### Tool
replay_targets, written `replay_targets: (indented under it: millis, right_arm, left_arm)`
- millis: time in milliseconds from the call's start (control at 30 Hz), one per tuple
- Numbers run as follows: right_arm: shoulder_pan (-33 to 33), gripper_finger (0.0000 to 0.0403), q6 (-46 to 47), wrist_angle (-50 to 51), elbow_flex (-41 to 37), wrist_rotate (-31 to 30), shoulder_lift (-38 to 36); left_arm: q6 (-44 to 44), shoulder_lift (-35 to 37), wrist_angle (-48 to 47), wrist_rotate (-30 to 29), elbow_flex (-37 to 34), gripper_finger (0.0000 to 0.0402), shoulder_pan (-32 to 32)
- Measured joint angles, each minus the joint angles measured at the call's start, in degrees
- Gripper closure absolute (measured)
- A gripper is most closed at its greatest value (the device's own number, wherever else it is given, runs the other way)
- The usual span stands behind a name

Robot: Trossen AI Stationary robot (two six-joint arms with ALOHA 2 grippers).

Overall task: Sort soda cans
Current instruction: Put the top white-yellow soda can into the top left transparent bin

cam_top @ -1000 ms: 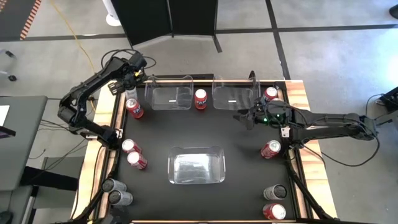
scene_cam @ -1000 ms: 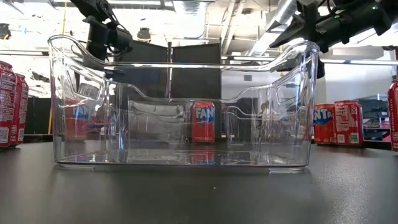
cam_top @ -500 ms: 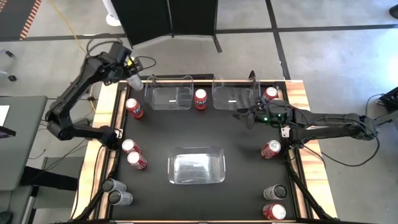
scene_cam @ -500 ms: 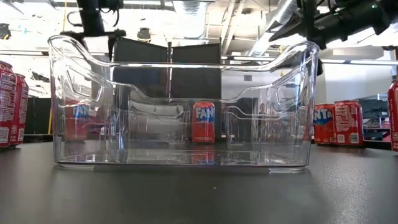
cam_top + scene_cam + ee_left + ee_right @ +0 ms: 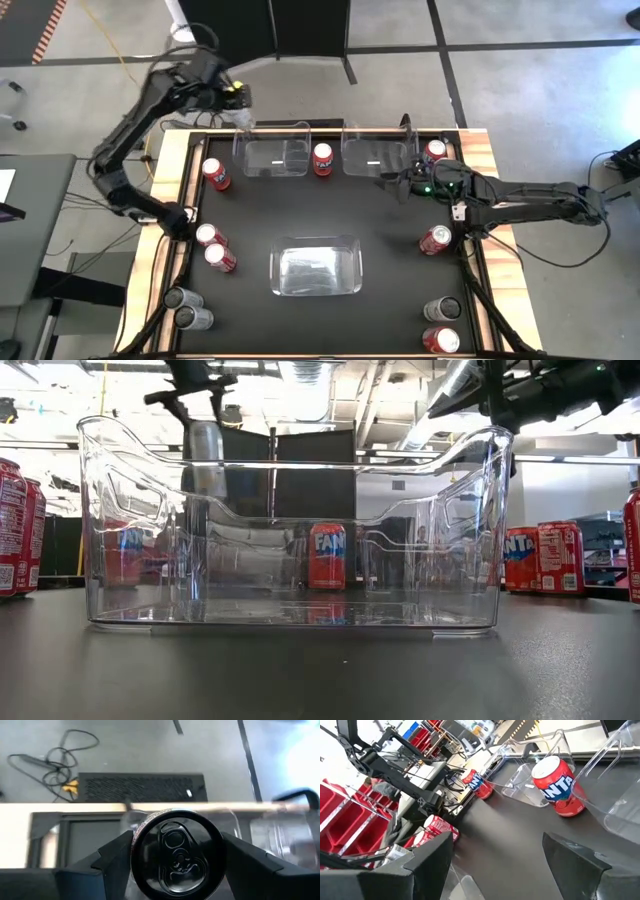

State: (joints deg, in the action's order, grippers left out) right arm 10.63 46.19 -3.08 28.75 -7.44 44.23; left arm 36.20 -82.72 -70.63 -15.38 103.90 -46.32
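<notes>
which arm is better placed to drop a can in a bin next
Left, probably: the left gripper already holds a silver can raised by the far-left bin. The right gripper hangs open and empty.

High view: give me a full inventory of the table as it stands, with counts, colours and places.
Red soda cans: seven seen, red; one between the back bins, one back left, two at the left edge, one back right, one at the right edge, one front right.
Silver soda cans: three on the table, silver-grey; two front left, one front right.
Held silver can: one, silver-grey, lifted off the table.
Clear bins: three, clear; two along the back, one centre front.
Table: one, black top, wood border.
Left gripper: shut on the held silver can, over the back-left bin's far corner.
Right gripper: open, empty, by the back-right bin's front.
</notes>
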Motion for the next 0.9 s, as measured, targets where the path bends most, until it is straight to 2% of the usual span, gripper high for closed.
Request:
replay_targets:
  millis: [367, 733, 900]
  right_arm:
    - [-0.9, 0.0079, 3.6, 0.1, 0.0, 0.0, 0.0]
    - [-2.3, 0.0079, 6.4, 0.7, 0.0, -1.2, 0.0]
    - [-4.4, 0.0079, 7.7, 2.2, 0.0, -3.8, 0.0]
  left_arm:
    - [-10.2, -14.3, -0.5, 2.0, 10.7, 0.0147, 5.4]
    - [-15.2, -21.2, -0.3, 3.7, 10.8, 0.0147, 4.7]
    - [-16.0, -22.1, -0.4, -0.1, 6.9, 0.0147, 4.0]
